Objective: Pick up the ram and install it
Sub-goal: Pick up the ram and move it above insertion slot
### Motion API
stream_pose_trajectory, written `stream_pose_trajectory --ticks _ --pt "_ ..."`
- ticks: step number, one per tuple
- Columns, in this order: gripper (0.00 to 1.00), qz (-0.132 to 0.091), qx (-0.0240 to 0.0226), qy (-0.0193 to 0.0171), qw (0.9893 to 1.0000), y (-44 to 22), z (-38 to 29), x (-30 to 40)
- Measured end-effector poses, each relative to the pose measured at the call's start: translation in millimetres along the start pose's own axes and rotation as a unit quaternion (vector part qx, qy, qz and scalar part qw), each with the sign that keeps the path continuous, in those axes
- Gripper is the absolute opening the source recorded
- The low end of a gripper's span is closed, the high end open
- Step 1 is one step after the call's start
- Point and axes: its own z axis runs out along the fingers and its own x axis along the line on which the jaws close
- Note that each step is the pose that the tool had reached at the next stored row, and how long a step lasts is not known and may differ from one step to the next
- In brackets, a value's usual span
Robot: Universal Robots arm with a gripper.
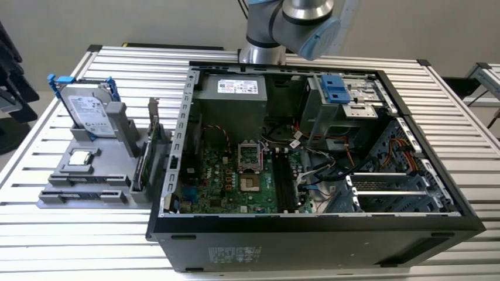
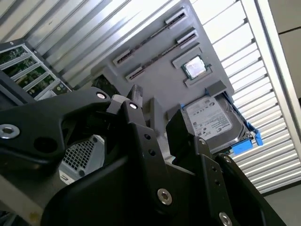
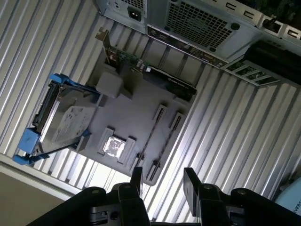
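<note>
Slatted alu bench (image 1: 70, 246) underneath. Long thin green circuit-board ram stick (image 3: 171, 84) stood edge-up in grey plastic holder (image 3: 136, 108), far edge from me. My gripper (image 3: 163, 184) was spread, empty, well clear of it; stick's long axis ran approx across my closing line.

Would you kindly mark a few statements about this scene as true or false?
1. The tool holds the ram. False: it is open and empty; the ram stands in the grey holder.
2. The hard drive sits in the holder. True.
3. The computer case is closed. False: its side is open, showing the motherboard.
4. The holder lies to the exterior view's left of the case. True.
</note>
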Motion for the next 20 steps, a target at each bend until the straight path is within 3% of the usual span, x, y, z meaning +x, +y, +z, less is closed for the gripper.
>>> stream_pose_trajectory --ticks 4,9,14,20 --pt "1.0 0.028 0.002 -0.0005 0.9996 -0.1 0.3 0.0" --pt "1.0 0.062 0.0053 -0.0009 0.9981 -0.1 0.3 0.1" --pt "1.0 0.096 0.009 -0.001 0.9953 -0.1 0.4 0.0" --pt "1.0 0.135 0.0134 -0.0012 0.9907 -0.1 0.4 0.1"
